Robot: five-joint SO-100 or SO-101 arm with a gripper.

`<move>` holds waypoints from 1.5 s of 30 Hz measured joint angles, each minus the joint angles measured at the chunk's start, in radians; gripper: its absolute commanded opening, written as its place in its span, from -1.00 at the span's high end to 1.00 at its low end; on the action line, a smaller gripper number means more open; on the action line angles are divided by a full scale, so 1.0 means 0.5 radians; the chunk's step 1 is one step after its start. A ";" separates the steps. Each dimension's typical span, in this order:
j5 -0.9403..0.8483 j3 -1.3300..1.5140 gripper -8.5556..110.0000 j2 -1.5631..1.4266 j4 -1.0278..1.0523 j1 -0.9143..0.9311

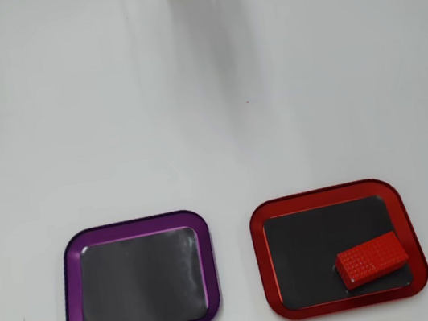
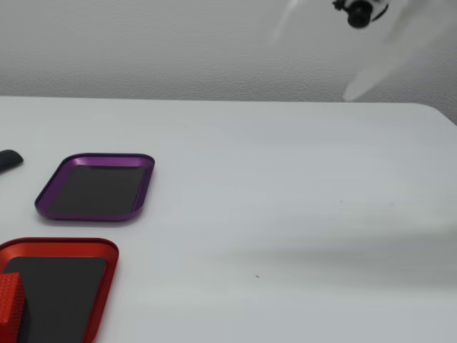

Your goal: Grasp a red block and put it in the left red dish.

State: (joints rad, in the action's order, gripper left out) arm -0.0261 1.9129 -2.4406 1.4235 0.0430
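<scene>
The jaws stand part open; in the fixed view only a blurred white arm (image 2: 385,50) shows at the top right, high above the counter (image 2: 285,186). In the overhead view we find the red block (image 1: 371,260) lying flat and slightly askew inside the red dish (image 1: 269,270), in its lower right corner. The purple dish (image 1: 73,301) sits just beside the red one, to its left, apart from it.
</scene>
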 measured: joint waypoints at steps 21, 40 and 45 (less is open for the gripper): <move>0.000 2.151 0.55 -1.807 -0.663 0.092; 0.172 2.295 0.86 -1.807 -0.552 0.086; 0.172 2.295 0.86 -1.807 -0.543 0.086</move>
State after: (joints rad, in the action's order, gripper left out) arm 0.0598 3.0603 -3.3441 1.1520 0.0859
